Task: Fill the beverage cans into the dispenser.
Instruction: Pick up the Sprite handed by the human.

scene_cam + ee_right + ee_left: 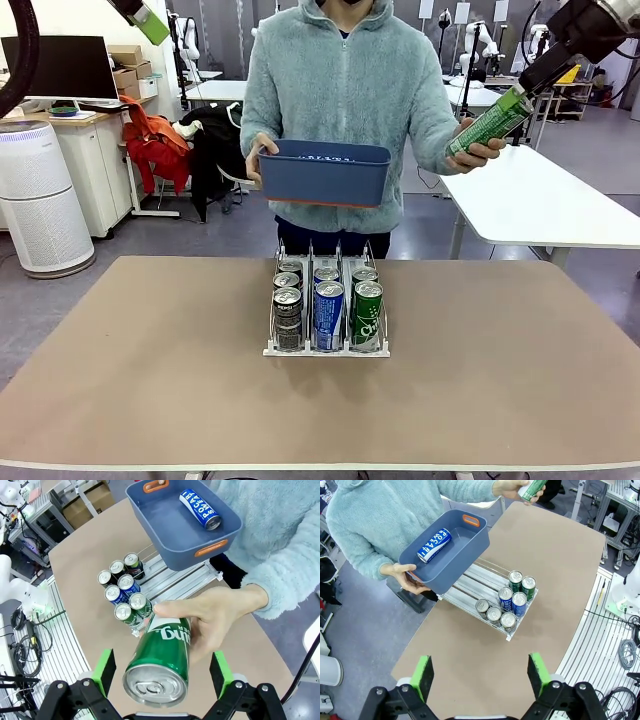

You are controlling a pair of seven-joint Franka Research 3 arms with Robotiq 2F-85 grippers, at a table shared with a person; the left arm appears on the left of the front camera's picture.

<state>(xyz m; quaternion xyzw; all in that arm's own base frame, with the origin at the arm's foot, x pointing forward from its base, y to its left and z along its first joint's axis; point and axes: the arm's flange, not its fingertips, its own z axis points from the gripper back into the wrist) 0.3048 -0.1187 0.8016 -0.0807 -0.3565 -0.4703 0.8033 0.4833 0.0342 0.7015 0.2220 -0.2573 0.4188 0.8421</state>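
Above table (pixel 150 380), tubbed POCARI SWEAT can (pixel 434 545); left end effector (pixel 480 672), right end effector (pixel 162 672) apart.

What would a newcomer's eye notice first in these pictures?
The person's hand holds a green can between the right gripper's open fingers, high at the front view's right. The other hand holds a dark blue tub with one blue can above the dispenser, which stands mid-table with cans at its front.

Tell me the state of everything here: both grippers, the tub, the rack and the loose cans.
Left gripper: open, empty.
Right gripper: open, either side of the green can.
Green can: held out in the person's hand.
Tub: held up, one blue can lying inside.
Rack: seven cans upright, lanes partly filled.
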